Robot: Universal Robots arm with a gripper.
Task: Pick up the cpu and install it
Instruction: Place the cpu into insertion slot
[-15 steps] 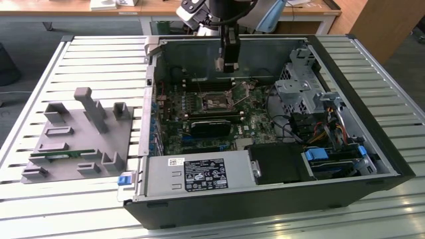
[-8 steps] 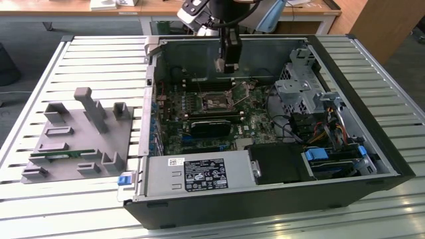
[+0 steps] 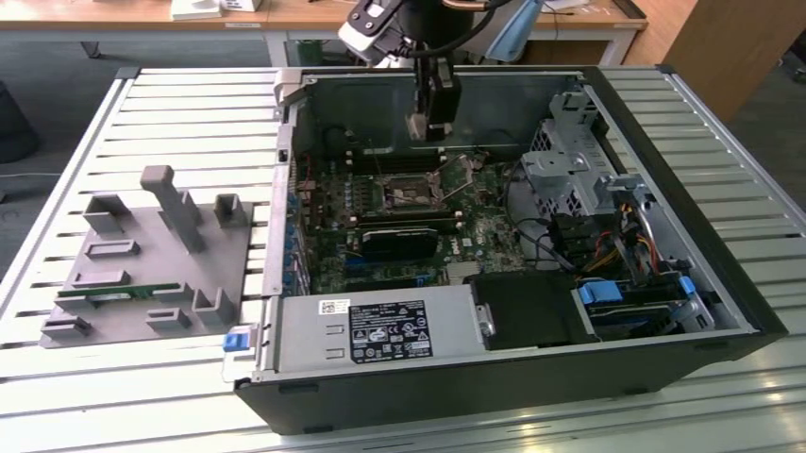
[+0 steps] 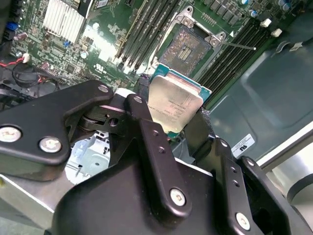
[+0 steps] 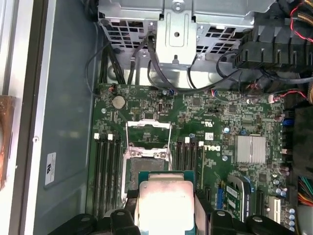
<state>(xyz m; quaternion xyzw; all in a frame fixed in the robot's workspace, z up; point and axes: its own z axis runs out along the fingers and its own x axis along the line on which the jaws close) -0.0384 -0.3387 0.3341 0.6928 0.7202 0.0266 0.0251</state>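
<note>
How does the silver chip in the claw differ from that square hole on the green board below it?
The cpu is clamped in the gripper, off the motherboard; the socket sits fixed on it. The cpu's top is smooth, pale silver; the socket is dark and finely patterned. The cpu is a solid plate; the socket is an empty, metal-framed recess. Both are square and seem close in size.

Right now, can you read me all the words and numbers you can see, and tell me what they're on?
Only one word reads clearly enough to quote.
On the power supply label: print too small to read.
On the motherboard: DELL; the rest is tiny white print, too small.
On the white sticker beside the motherboard: blurred.
On the metal top of the cpu: faint print, too blurred.
</note>
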